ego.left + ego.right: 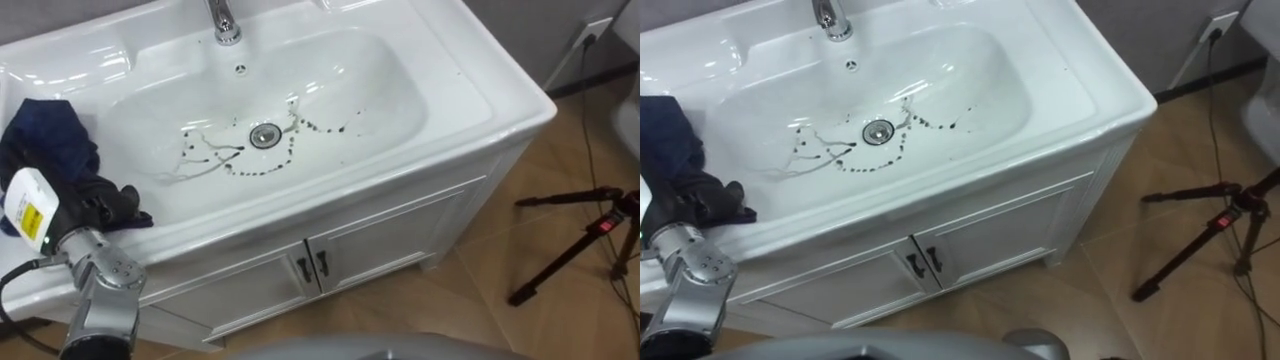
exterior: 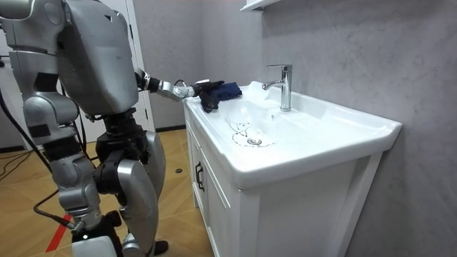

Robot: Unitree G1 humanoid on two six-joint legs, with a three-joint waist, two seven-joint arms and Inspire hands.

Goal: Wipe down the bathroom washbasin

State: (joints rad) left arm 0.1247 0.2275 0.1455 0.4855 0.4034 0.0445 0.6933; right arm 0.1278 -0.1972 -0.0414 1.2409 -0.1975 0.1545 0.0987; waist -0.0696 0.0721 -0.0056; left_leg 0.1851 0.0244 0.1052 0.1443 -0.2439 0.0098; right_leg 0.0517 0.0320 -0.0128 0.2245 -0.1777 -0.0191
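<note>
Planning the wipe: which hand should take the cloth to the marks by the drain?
Left: the left hand is at the cloth on the left rim of the basin, near the marks.

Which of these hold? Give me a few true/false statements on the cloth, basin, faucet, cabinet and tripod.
1. The dark blue cloth lies on the rim to the left of the basin, at the left hand. True.
2. The basin is already clean. False: dark marks ring the drain.
3. The cabinet doors under the basin are shut. True.
4. Water is running from the faucet. False: no stream shows below the spout.
5. A tripod stands on the floor at the robot's left. False: the tripod stands at its right.
</note>
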